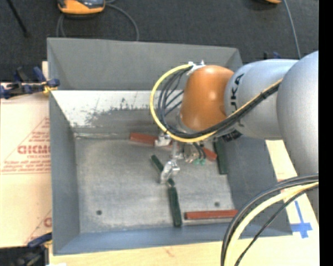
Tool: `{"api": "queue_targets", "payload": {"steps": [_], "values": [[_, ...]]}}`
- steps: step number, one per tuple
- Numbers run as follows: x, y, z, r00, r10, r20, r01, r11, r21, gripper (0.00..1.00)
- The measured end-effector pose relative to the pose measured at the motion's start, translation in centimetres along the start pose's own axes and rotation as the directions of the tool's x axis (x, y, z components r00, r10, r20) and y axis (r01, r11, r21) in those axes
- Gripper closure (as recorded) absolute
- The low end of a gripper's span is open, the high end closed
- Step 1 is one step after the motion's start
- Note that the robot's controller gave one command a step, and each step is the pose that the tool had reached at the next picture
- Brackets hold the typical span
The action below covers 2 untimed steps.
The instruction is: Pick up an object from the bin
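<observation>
Hovering: pincer (169, 172) is held at the bin's (100, 195) middle beside a short green stick (156, 162), likely for picking.
Grip: cannot be told.

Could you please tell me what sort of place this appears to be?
Probably a robotics lab's bin-picking cell: a KUKA arm reaches into a grey metal bin of loose sticks, and a cabled orange device lies outside it.
</observation>
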<state>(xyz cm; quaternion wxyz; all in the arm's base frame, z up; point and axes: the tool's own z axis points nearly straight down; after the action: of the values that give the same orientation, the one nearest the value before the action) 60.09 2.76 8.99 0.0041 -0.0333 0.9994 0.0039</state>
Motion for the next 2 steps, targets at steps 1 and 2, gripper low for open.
{"api": "queue_targets", "payload": {"steps": [1, 2], "values": [[0.3, -1.5, 0.0, 0.999, -0.041, 0.001, 0.041, 0.999, -0.001, 0.0], [0.6, -4.5, 0.3, 0.997, 0.076, -0.002, -0.076, 0.997, 0.008, 1.0]]}}
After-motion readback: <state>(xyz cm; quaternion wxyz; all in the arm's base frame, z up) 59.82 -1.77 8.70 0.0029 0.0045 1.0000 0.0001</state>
